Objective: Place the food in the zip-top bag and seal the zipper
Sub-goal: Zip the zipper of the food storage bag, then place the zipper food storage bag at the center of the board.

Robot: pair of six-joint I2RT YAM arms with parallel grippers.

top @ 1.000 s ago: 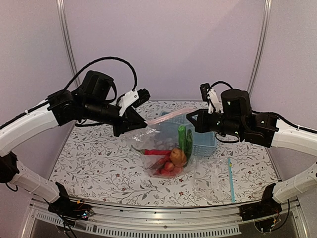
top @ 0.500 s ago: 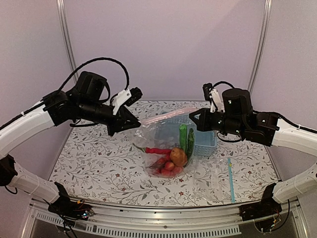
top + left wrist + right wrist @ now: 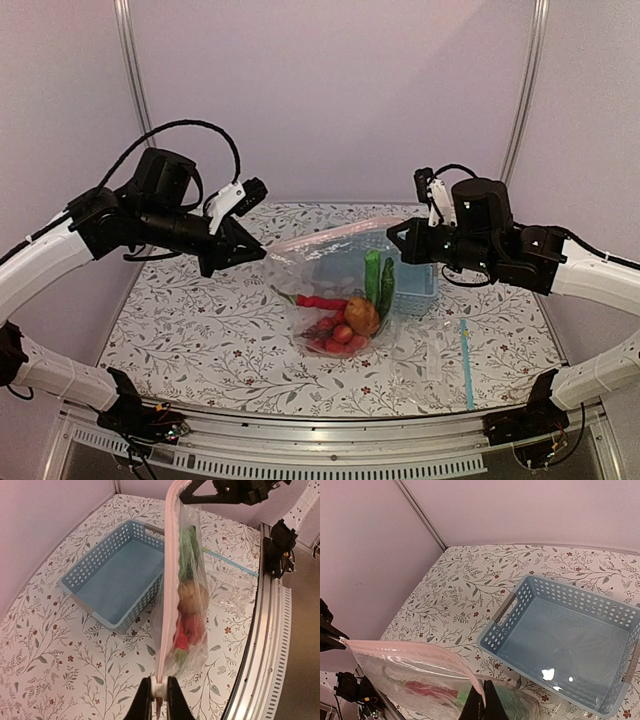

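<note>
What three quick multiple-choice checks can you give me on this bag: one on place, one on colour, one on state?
1. Where is the food?
A. In the basket
B. Inside the zip-top bag
C. Held bare in the jaws

2. What colour is the zipper on the held bag?
A. Pale pink
B. Teal-blue
C. Black

3. How is that bag held?
A. Lying flat, untouched
B. Hanging from one gripper only
C. Stretched between the left gripper and the right gripper

Answers:
1 B: the food shows through the clear plastic, and the blue basket is empty.
2 A: the left wrist view shows a pink strip along the mouth.
3 C: each wrist view shows jaws shut on one end of the zipper.
</note>
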